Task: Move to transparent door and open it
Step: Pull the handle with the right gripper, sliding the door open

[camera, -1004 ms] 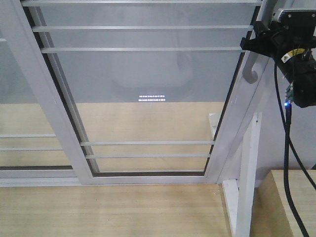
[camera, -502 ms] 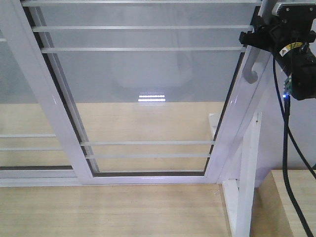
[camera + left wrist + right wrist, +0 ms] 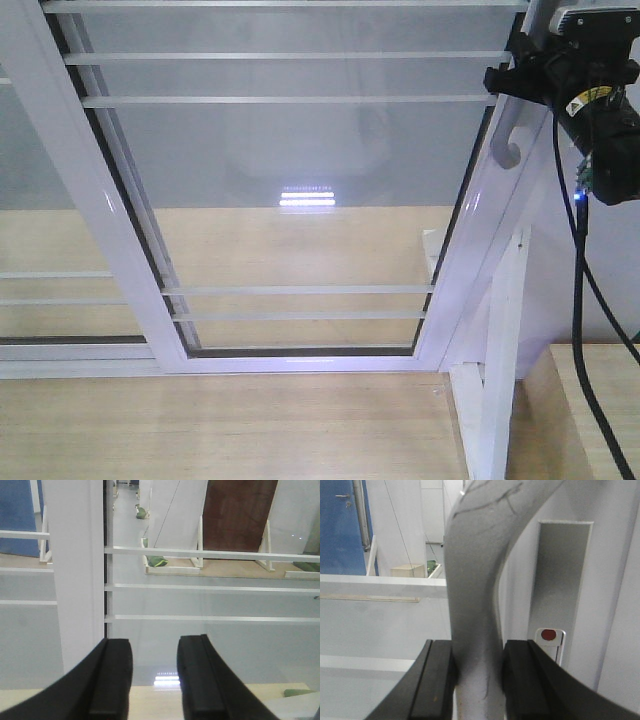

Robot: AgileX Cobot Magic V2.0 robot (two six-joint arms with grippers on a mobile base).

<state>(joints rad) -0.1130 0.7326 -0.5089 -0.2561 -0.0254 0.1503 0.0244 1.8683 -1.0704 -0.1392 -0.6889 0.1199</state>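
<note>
Right wrist view: right pincer (image 3: pixel 477 680) clamps upright handle (image 3: pixel 472 575) on transparent door (image 3: pixel 300 180); left pincer (image 3: pixel 155 675) gapes.

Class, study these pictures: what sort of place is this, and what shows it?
Likely an indoor lab or test hall, not a home: the glass door stands propped by white braces, and more braced panels stand beyond it.

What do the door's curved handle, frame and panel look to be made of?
The curved grey pull handle looks like matt metal, finely scratched. The white door frame is probably painted metal, glossy with highlights. The clear panel is glass or acrylic: see-through, reflecting lights.
</note>
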